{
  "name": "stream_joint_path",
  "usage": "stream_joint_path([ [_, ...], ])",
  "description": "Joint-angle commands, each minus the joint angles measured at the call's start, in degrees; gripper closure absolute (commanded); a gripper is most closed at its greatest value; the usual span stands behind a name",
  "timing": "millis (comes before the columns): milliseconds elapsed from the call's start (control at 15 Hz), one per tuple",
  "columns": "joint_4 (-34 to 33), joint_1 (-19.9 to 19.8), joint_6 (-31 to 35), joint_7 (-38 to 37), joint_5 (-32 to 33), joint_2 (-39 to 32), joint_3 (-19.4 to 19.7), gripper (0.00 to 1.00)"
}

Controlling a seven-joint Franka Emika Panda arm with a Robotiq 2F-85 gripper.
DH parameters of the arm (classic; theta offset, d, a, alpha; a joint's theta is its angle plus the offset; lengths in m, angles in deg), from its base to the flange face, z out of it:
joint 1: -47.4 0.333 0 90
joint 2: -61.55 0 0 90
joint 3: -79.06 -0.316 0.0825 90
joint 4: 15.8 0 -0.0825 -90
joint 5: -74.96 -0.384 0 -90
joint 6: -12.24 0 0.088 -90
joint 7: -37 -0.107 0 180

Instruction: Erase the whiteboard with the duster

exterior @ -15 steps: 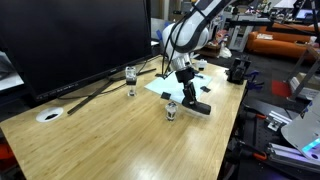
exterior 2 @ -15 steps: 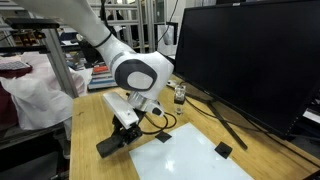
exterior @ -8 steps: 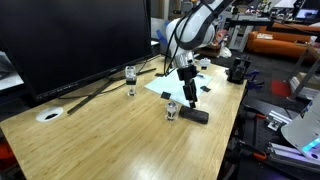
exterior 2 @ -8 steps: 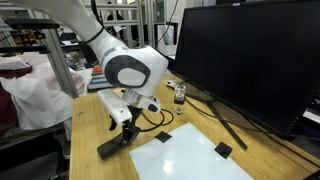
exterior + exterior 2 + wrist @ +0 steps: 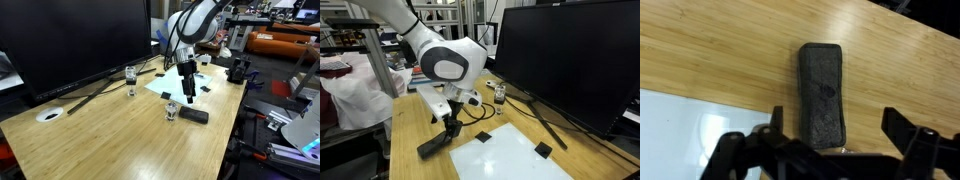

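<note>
Wood-top table [image 5: 110, 140] with a big dark monitor [image 5: 70, 40] filling the upper left of the frame. The duster [image 5: 822, 92] lies flat on bare wood, just beside the whiteboard [image 5: 690, 130] edge, not on it. In the exterior views it's at lower centre [image 5: 194, 115] and lower left [image 5: 433, 146]. The gripper [image 5: 835, 135] hangs right over it with jaws spread wide and nothing held; the duster's near end sits in the gap between them. The fingers look clear of it, though the wrist view alone can't confirm the height. The duster is a dark grey rectangular block with rounded corners and a fuzzy felt-like top. Its long axis runs up-frame in the wrist view, so the jaws would close across the short width, which is fine. Risks, as I read it: the block sits closer to the frame-left finger [image 5: 777, 122] than the right one, so that finger touches first on closing and may shove or twist the block instead of pinching it. Coming down too shallow means a grip on the felt only, and it could slip once the wiping load comes on. A small glass jar [image 5: 171, 110] stands near the duster and could get knocked on the descent or the swing toward the board. Small black pieces [image 5: 483, 137] sit at the whiteboard's edges and look like tape holding it down. The board looks like a taped-down sheet, so it should hold under pressure.
</note>
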Motion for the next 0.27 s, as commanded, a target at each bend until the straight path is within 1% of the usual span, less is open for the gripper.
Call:
stream_joint_path([
  [0, -0.03, 0.33, -0.13, 0.04, -0.08, -0.02, 0.32, 0.00],
  [200, 0.11, 0.32, -0.01, 0.04, -0.08, -0.02, 0.32, 0.00],
])
